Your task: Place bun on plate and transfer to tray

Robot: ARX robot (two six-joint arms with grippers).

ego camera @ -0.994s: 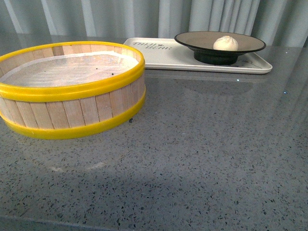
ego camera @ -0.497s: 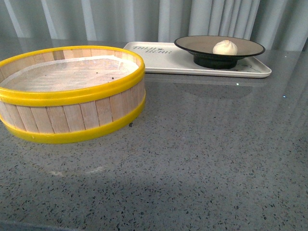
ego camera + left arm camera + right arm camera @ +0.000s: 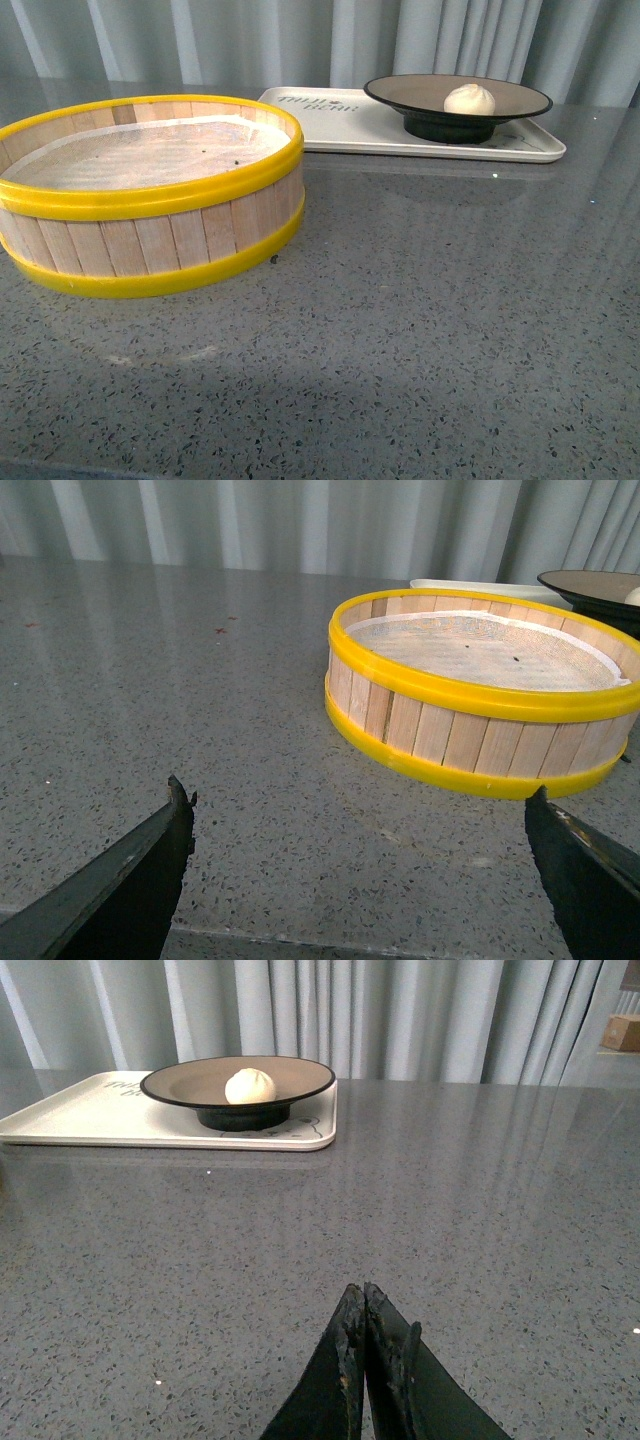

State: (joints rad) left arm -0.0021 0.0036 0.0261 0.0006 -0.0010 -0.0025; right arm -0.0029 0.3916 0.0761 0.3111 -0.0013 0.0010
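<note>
On flat tray (image 3: 340, 125) — round plate (image 3: 520, 97), pleated bun (image 3: 469, 99); left hand (image 3: 360, 825) spread, right hand (image 3: 364, 1305) closed.

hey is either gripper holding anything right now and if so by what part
Nothing is held. The left gripper is open over bare table; the right gripper is shut on nothing. The bun sits on the plate.
</note>
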